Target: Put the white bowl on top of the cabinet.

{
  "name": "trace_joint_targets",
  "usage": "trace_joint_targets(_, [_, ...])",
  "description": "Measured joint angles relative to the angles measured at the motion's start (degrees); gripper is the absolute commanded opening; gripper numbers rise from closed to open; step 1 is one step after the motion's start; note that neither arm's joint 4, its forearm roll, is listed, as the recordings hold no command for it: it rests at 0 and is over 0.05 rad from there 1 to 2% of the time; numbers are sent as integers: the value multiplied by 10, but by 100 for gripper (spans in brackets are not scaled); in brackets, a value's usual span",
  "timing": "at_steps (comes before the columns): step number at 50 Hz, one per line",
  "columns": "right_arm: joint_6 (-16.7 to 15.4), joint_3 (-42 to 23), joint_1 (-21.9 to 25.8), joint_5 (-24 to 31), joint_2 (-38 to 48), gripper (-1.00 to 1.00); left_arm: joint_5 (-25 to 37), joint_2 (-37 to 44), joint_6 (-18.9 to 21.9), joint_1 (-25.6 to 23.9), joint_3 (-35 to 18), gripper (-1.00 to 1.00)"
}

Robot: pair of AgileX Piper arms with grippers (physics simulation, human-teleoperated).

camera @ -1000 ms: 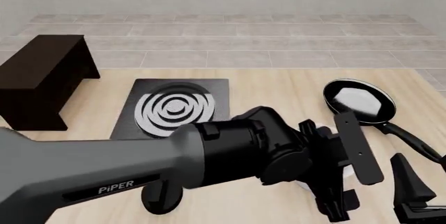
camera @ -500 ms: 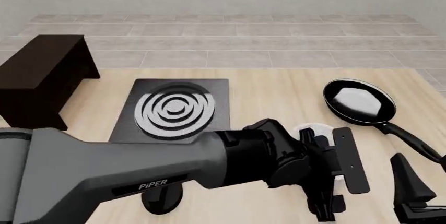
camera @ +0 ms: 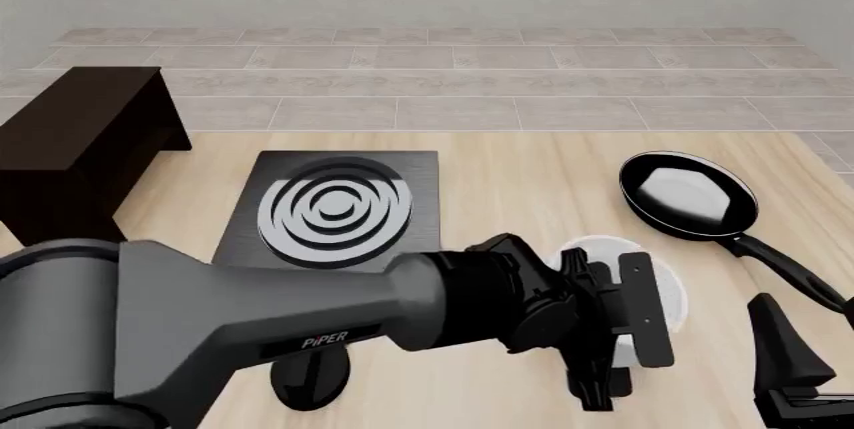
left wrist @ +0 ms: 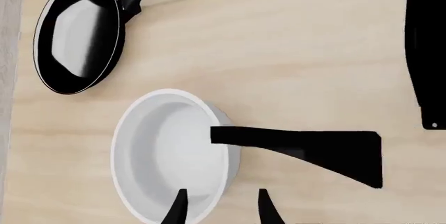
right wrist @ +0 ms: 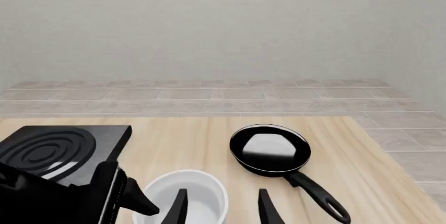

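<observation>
The cabinet (camera: 83, 149) stands far left on the table (camera: 507, 174), well apart from the white bowl (camera: 663, 279) near the frying pan (camera: 687, 196). The left hand (camera: 614, 334), spread wide, straddles the bowl's rim: the grasp step. Next, I judge, close and lift. The right hand (right wrist: 219, 205) hangs open.

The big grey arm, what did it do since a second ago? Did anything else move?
The left arm reached further forward and down toward the bowl, so more of the bowl shows now. Its gripper is open, one finger over the bowl's inside, the other outside; whether it touches is unclear. The bowl is not lifted. The pan, stove plate, cabinet and right gripper stayed put.
</observation>
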Motion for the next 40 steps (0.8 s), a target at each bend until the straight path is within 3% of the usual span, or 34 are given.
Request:
trace_joint_targets(15, [0, -1, 0, 1, 0, 100, -2, 27, 17, 10, 6, 100])
trace_joint_targets(40, [0, -1, 0, 1, 0, 100, 14, 53, 13, 29, -32, 100])
